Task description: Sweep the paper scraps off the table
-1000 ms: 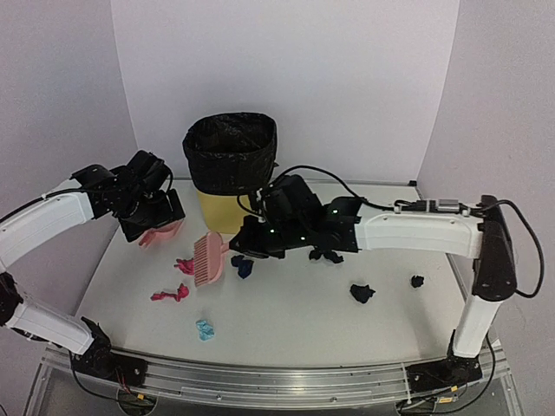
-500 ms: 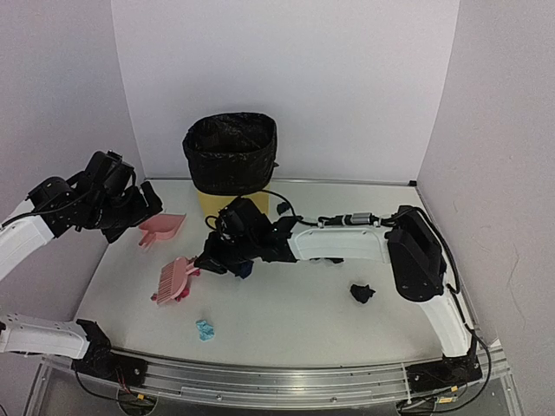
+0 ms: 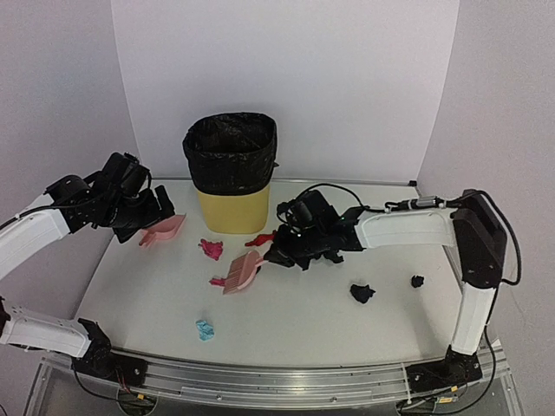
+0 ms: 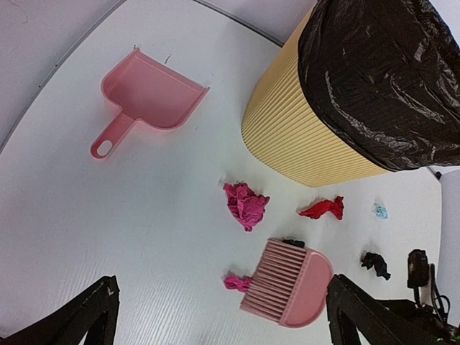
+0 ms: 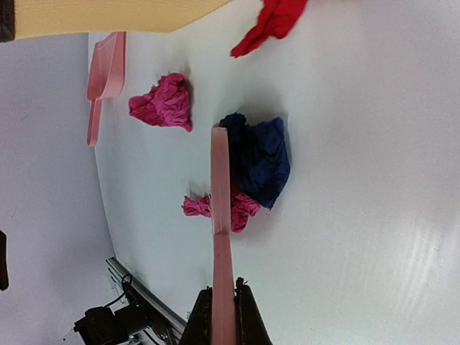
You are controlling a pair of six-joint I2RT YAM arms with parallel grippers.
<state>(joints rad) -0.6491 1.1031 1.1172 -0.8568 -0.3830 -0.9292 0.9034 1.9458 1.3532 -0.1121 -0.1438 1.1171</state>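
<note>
- Scraps (image 3: 211,249) are scattered on the tabletop (image 3: 303,325), mostly in front of the bin (image 3: 231,178): pink wad (image 4: 246,205), red scrap (image 4: 322,208), navy wad (image 5: 259,158), small pink wad (image 5: 231,207).
- Light blue wad (image 3: 205,328) sits alone toward the front edge. Black wads (image 3: 362,293) are well apart on the right.
- Most wads are round lumps with no real long axis. The small pink wad is stretched, and so is the red scrap, lying roughly left-right in the top view, just beside the bin base.
- Navy wad and small pink wad both sit against the brush (image 3: 243,271) near its comb end.
- Brush long axis runs from the right fingers (image 5: 203,316) out toward the near-left, with the teeth pointing that way and the comb end low at the tabletop.
- Right fingers are clamped on the brush handle.
- Left fingers (image 4: 86,320) are spread wide and empty, above the tabletop.
- Dustpan (image 4: 147,93) lies loose left of the bin, untouched, mouth facing the bin and handle pointing away from it.
- Step in hand, probably: rake the navy and small pink wads into one pile.
- To do it well:
  - Press the teeth flat on the tabletop and use short slow strokes, so light wads don't slip under the teeth or flick away.
  - Push toward the dustpan mouth.
  - The left arm likely needs to grab the dustpan handle and brace it first.
</note>
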